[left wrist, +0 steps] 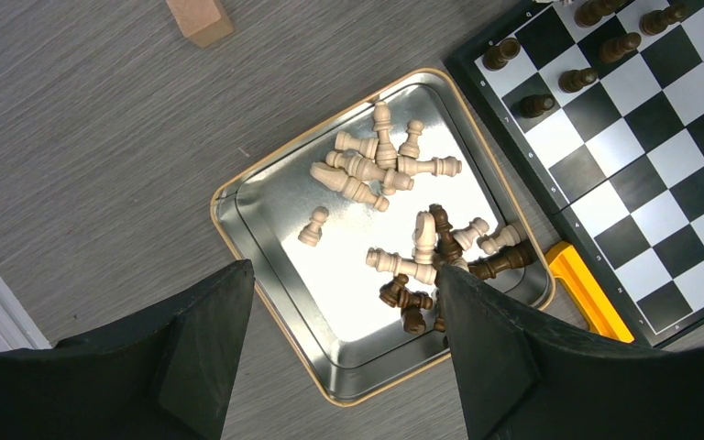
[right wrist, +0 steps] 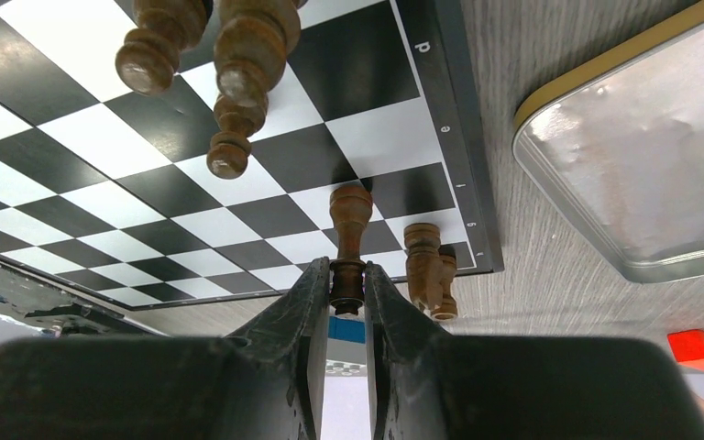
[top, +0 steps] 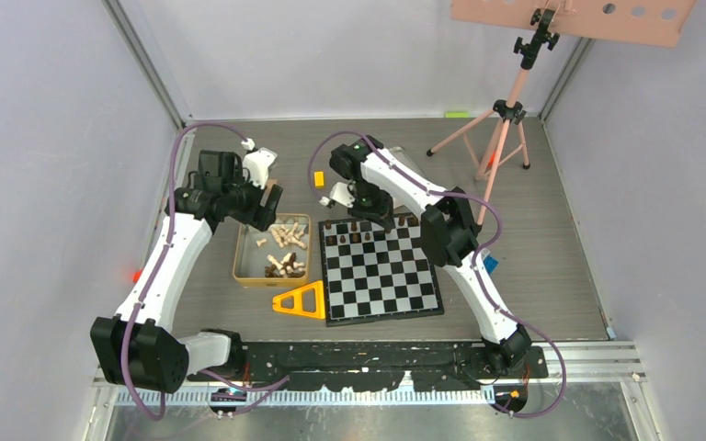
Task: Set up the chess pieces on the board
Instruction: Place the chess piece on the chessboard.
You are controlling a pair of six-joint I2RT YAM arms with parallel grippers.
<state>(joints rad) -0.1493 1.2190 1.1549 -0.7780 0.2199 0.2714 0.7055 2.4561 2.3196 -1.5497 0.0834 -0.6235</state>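
— Pinching anything?
— Yes: my right tool (right wrist: 346,286) clamps a dark chessman (right wrist: 349,229) over the board's (right wrist: 73,156) far row. I'd centre it, clear of its neighbour (right wrist: 424,266), then let go gently. My left tool (left wrist: 344,280) hangs spread above the tin (left wrist: 238,220).

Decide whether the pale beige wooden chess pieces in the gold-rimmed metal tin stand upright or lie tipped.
Tipped: the left wrist view shows the pale beige wooden chess pieces lying sideways in the gold-rimmed metal tin.

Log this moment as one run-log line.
right gripper: shut on dark chess piece at board edge | left gripper: open above tin of loose pieces | setup: unfinished
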